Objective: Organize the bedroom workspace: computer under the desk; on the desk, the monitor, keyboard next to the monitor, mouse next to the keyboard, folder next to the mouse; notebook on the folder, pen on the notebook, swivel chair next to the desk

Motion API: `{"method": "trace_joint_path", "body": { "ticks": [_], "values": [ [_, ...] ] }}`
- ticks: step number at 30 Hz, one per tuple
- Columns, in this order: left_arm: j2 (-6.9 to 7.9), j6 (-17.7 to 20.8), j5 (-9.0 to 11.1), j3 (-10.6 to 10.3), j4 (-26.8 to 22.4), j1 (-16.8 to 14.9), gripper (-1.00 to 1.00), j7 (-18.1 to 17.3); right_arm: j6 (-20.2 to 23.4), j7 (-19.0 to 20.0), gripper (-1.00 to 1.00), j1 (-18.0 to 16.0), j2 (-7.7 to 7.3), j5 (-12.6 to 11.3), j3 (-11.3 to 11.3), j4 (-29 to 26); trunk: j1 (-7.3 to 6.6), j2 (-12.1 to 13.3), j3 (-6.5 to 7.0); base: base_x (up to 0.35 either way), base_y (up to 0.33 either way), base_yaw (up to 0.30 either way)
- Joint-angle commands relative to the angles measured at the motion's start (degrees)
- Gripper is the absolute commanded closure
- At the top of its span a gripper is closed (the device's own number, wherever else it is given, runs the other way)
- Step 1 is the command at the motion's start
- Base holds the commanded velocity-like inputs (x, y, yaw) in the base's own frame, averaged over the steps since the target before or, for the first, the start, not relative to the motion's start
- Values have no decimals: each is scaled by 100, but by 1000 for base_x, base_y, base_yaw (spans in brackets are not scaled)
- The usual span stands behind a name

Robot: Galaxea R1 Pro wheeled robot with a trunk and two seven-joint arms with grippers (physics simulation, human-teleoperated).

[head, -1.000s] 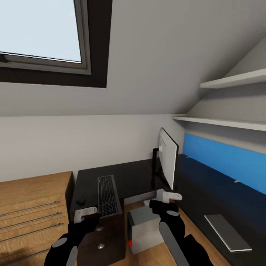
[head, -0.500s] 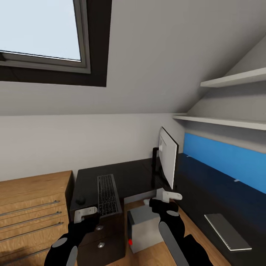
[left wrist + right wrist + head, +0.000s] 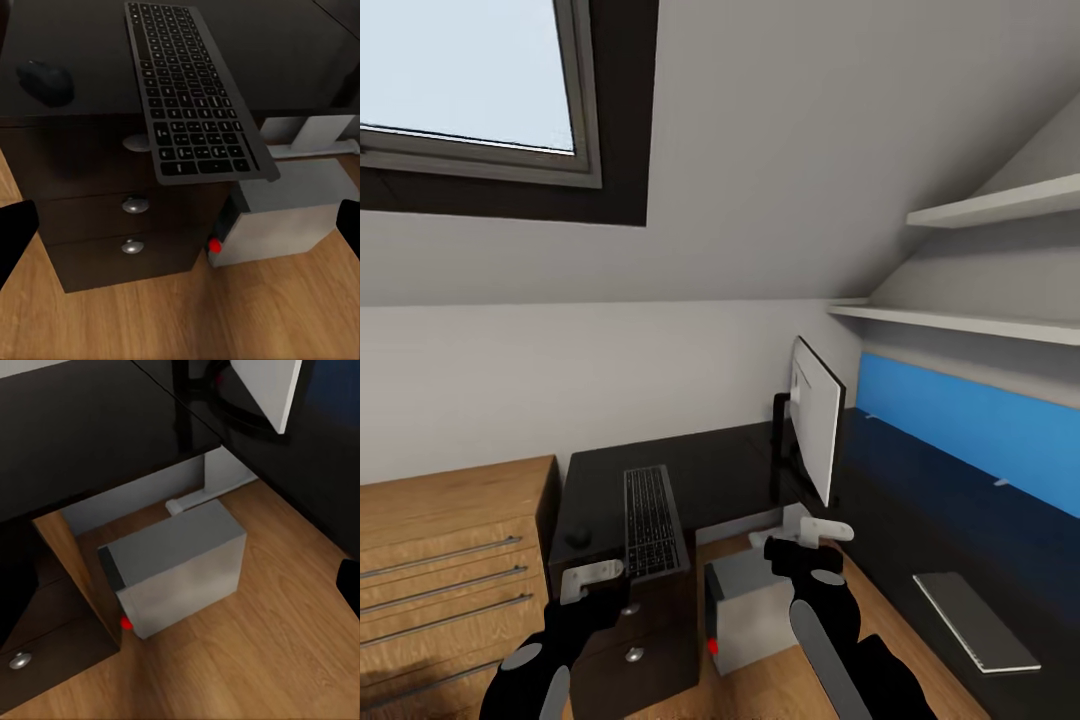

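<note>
Black counter (image 3: pixel 710 480) carrying keyboard (image 3: pixel 652 520), mouse (image 3: pixel 578 536) at its 9 o'clock, monitor (image 3: pixel 815 432) at 3 o'clock, grey computer (image 3: pixel 752 612) beneath, left pincer (image 3: pixel 592 581) and right pincer (image 3: pixel 807 537) both spread wide, empty

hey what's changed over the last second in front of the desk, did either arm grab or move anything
No. The whole head view shifted slightly, so the camera moved, not the objects. The keyboard, mouse and monitor sit as before on the desk, with the computer on the floor. The left pincer and right pincer stayed open and empty.
</note>
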Motion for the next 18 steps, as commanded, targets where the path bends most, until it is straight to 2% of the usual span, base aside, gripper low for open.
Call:
{"method": "trace_joint_path", "body": {
  "ticks": [1, 18],
  "values": [
    [-3, 28, 44, 2, -7, -4, -100, 33, 15, -55, -100, -7, -1, -45, 8, -6, 0, -6, -17, 0, 0, 0],
    [-3, 28, 44, 2, -7, -4, -100, 33, 11, -79, -100, -7, 8, -65, 8, -6, 0, -6, -170, 0, 0, 0]
  ]
}}
